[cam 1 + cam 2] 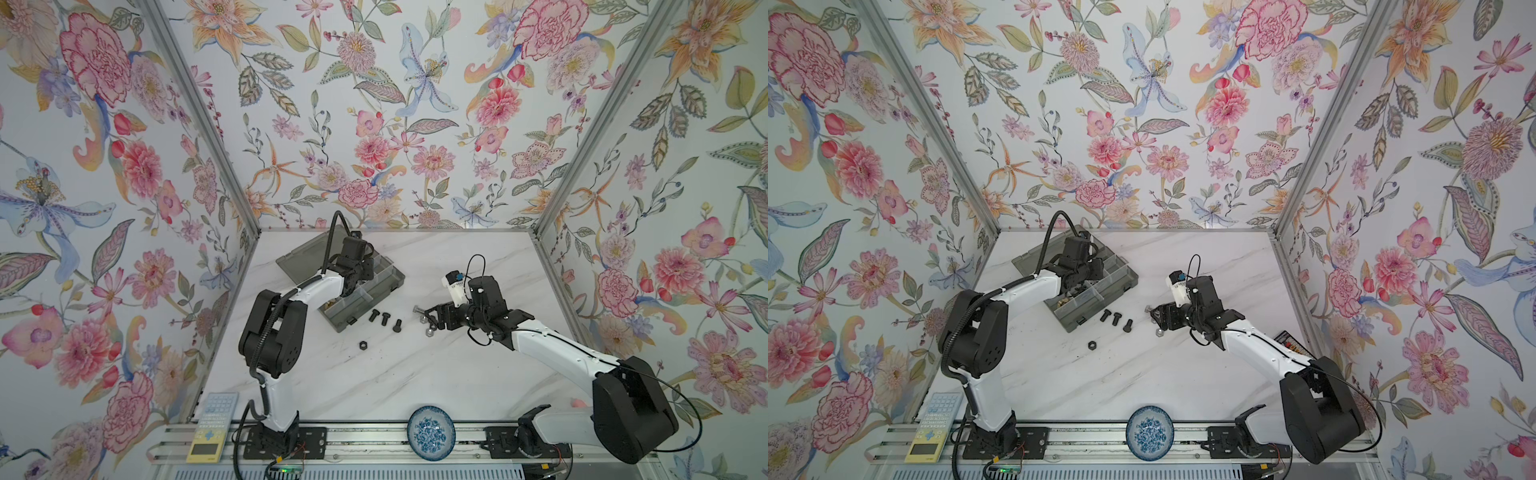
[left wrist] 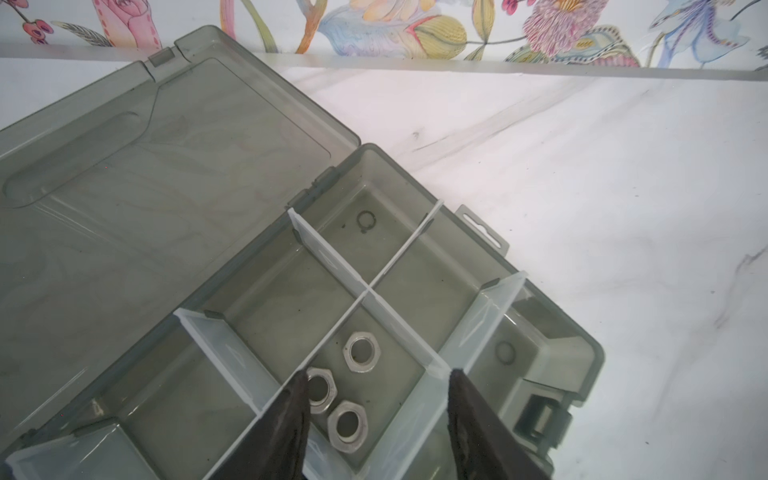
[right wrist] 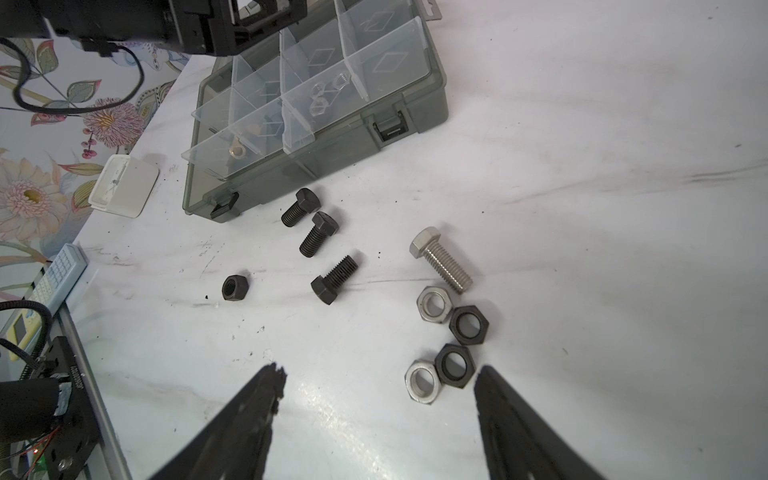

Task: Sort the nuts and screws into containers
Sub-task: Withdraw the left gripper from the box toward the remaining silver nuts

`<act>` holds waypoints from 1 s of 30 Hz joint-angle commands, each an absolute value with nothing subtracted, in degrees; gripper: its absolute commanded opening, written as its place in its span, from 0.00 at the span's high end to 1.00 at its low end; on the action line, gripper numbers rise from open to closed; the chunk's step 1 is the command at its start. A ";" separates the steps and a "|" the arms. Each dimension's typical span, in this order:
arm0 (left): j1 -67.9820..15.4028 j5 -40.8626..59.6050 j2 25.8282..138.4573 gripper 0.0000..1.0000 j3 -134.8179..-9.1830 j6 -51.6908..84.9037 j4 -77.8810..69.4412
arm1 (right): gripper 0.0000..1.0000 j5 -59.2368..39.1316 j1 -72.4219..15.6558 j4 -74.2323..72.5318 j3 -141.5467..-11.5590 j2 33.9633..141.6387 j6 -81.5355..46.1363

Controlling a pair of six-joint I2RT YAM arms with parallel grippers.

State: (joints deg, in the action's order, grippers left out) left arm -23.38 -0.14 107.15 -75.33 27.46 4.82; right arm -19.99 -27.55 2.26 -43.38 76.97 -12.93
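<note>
Hovering spread above silver nuts (image 2: pixel 361 352) in the box (image 2: pixel 575 353), the left gripper (image 2: pixel 380 376) is still opening; the right gripper (image 3: pixel 380 370), also spread, must pinch a black nut (image 3: pixel 454 365).

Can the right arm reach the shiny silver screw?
Probably yes. The right arm holds its jaws open just short of the silver screw, which lies bare on the table; only loose nuts sit beside it.

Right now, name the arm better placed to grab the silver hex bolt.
Right. The right gripper, open, is near the silver hex bolt; the left gripper is over the organizer box, above three silver nuts.
</note>
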 commanded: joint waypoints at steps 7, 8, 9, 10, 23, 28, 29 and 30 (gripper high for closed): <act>-31.69 4.68 96.67 0.33 -67.10 31.09 2.72 | 0.23 -19.30 -26.18 1.94 -42.29 77.77 -12.83; -33.06 4.51 96.34 0.32 -66.01 31.71 2.32 | 0.23 -19.19 -26.03 2.02 -42.28 77.79 -12.71; -34.55 4.54 96.01 0.31 -64.90 32.48 1.59 | 0.24 -19.13 -25.73 2.10 -42.12 77.79 -12.61; -35.99 4.48 95.98 0.31 -63.80 33.25 1.10 | 0.24 -18.96 -25.38 2.40 -42.04 77.78 -12.37; -48.19 1.32 102.26 0.27 -61.35 41.07 -1.56 | 0.23 -17.30 -18.96 2.97 -38.70 74.53 -13.70; -50.66 -1.13 105.03 0.26 -64.17 41.11 1.20 | 0.23 -17.41 -15.98 2.85 -37.15 72.83 -14.65; -51.11 -1.17 105.56 0.26 -64.56 41.05 1.47 | 0.22 -17.70 -15.47 2.81 -36.93 72.54 -14.81; -51.58 -1.24 106.09 0.25 -64.97 41.10 1.56 | 0.23 -18.20 -14.93 2.81 -36.76 72.40 -14.90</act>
